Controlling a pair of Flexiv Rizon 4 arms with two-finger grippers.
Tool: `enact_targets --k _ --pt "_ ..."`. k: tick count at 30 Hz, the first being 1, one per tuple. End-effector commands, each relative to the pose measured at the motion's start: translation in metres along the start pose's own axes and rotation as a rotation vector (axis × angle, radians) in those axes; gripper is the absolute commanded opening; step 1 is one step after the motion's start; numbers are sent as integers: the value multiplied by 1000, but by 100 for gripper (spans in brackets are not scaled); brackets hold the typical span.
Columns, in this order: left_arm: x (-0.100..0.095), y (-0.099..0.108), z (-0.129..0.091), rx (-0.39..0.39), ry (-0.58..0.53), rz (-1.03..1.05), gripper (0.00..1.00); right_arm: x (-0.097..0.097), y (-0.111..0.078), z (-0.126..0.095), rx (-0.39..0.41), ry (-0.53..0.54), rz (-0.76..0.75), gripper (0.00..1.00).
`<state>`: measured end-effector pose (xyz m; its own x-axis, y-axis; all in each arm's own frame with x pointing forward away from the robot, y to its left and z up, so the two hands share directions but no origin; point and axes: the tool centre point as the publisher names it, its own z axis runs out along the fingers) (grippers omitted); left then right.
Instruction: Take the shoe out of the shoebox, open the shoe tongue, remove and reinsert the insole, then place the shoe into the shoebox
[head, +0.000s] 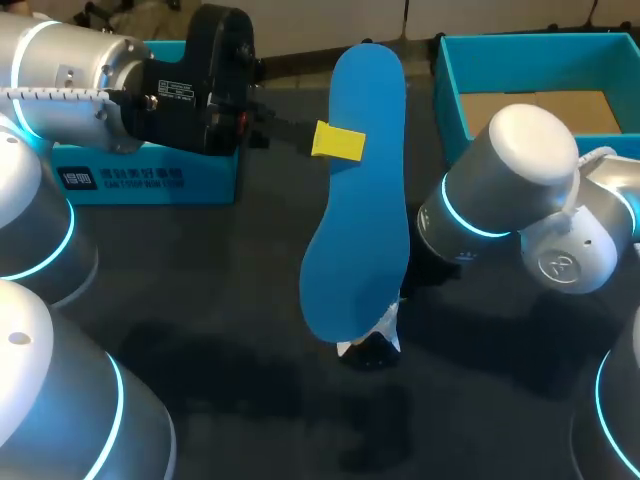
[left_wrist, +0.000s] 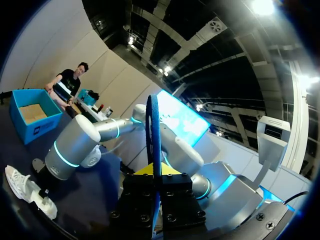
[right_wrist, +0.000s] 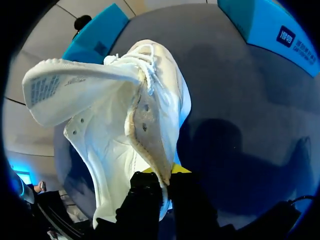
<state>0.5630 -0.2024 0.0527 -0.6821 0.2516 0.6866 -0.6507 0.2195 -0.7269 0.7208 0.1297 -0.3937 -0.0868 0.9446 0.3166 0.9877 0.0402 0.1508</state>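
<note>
My left gripper (head: 338, 142) holds the blue insole (head: 360, 200) up above the table's middle, one yellow tip showing against its face. In the left wrist view the insole (left_wrist: 153, 130) stands edge-on between the fingers of that gripper (left_wrist: 155, 172), which is shut on it. The white shoe (right_wrist: 125, 125) is held by its collar edge in my right gripper (right_wrist: 167, 182), tongue pulled back and mouth open. From above, only a bit of the shoe (head: 385, 325) shows below the insole; the right gripper is hidden there. The shoe (left_wrist: 20, 182) rests low on the table.
The open teal shoebox (head: 455, 95) with a cardboard floor stands at the back right. A second teal box stands at the back left under my left arm. My right arm's elbow (head: 500, 190) hangs in front of the box.
</note>
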Motion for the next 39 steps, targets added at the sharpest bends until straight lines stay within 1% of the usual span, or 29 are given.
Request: enact_targets --k 1,6,8,14,17,33,34,36,37,39 --pt "0 1 0 -1 -1 0 0 0 -1 -5 2 16 3 100" --pt "0 1 0 -1 -1 0 0 5 -1 -19 5 73 6 100" --pt "0 1 0 -1 -1 0 0 8 0 -26 13 82 -2 100" --pt "0 1 0 -1 -1 0 0 16 3 -45 16 165 -44 100" --pt "0 1 0 -1 -1 0 0 21 7 -56 18 164 -66 100" --pt "0 1 0 -1 -1 0 0 21 7 -56 18 164 -66 100" --pt "0 1 0 -1 -1 0 0 22 8 -57 16 174 -63 100" --pt "0 1 0 -1 -1 0 0 23 9 -64 36 214 -59 100" --pt "0 1 0 -1 -1 0 0 24 10 -68 44 259 -48 100" --pt "0 1 0 -1 -1 0 0 25 10 -73 53 280 -53 100"
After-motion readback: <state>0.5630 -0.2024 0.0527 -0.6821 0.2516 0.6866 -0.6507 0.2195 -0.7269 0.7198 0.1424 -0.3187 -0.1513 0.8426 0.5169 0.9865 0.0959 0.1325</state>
